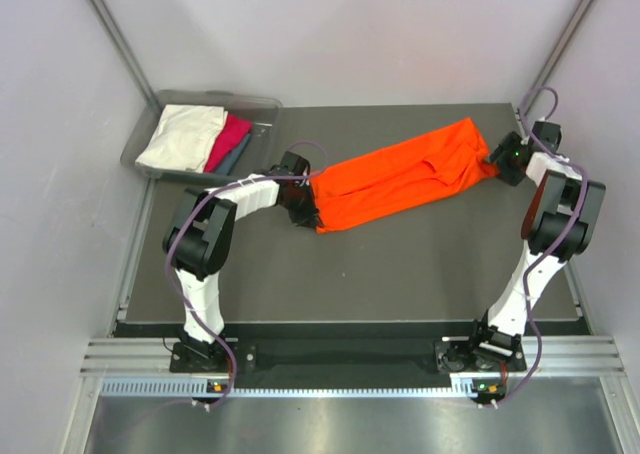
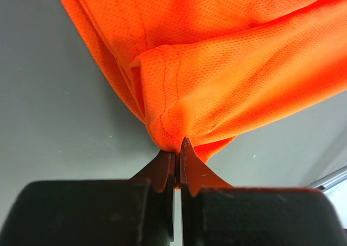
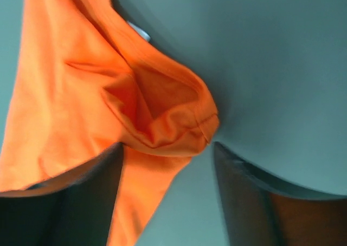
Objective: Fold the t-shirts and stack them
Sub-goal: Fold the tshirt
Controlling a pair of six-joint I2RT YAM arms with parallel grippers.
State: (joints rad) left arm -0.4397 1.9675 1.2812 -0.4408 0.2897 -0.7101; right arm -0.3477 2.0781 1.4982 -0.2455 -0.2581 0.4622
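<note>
- Left gripper (image 2: 177, 148): clenched on a pinch of the orange t-shirt (image 1: 400, 179) at its near-left end.
- Right gripper (image 3: 169, 148): jaws spread, a bunched hem of the shirt between them, not pinched.
- Orange shirt lies on the worktop (image 1: 380, 274) as a long narrow band, running from centre-left to the far right corner. It looks folded lengthwise only.
- Bin (image 1: 268, 109) at far left holds the cream-white t-shirt (image 1: 180, 137), magenta-pink t-shirt (image 1: 230, 139) and teal-grey t-shirt (image 1: 238, 159). Can't tell if they are neatly folded.
- No stack on the worktop.
- Judgement: early in the task. The orange shirt needs crosswise folds and placing, and the bin shirts are probably still to do.
</note>
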